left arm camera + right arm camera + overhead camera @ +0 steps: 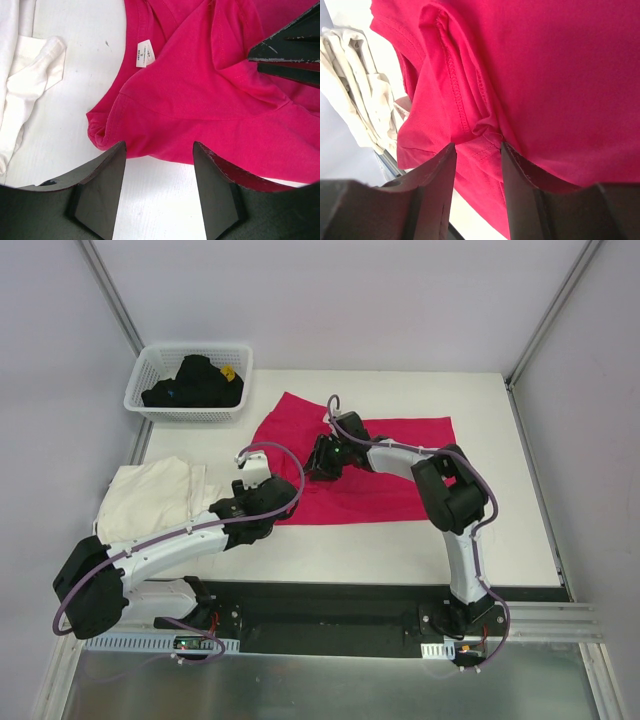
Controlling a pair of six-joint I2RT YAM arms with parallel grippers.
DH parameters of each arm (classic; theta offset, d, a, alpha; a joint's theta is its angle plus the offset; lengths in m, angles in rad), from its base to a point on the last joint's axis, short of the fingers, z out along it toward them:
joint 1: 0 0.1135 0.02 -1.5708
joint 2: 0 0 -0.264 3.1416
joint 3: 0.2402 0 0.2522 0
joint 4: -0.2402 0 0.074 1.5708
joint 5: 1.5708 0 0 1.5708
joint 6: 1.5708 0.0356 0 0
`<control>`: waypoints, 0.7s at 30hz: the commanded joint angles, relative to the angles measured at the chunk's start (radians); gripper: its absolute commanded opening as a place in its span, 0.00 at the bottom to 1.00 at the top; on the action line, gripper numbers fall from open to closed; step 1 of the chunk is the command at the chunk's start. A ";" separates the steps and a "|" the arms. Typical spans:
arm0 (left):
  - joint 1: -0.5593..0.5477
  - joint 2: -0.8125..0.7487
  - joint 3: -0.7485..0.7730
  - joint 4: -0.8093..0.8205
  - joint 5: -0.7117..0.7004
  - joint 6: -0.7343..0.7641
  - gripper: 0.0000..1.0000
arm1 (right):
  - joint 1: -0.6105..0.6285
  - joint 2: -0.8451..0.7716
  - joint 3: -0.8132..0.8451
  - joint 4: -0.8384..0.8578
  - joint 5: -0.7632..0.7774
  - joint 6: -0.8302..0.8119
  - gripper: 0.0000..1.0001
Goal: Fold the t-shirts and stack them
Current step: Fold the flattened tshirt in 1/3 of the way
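The magenta-red t-shirt [380, 475] lies spread on the middle of the table, its left part rumpled. My right gripper [322, 465] is on that left part, part open around a bunched fold with a seam [487, 125]. The cloth rises in creases to its fingers in the left wrist view [255, 59]. My left gripper [270, 502] is open and empty well above the table. Its fingertips [117, 150] stop short of the shirt's near-left edge [150, 145]. The cream-white t-shirt [150, 495] lies folded at the left, apart from both grippers; it also shows in the wrist views [30, 80] [355, 90].
A white lattice basket [140, 400] with dark clothes [195, 382] stands at the back left corner. Frame posts rise at the table's back corners. The table's front edge runs just in front of the arm bases.
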 commanded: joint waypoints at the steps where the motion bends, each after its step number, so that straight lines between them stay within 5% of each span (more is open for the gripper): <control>1: -0.013 -0.001 -0.003 -0.004 -0.032 0.004 0.55 | -0.003 0.020 0.042 0.009 0.005 0.014 0.43; 21: -0.013 0.031 0.000 0.010 -0.036 0.018 0.55 | -0.009 0.050 0.048 0.011 0.025 0.022 0.33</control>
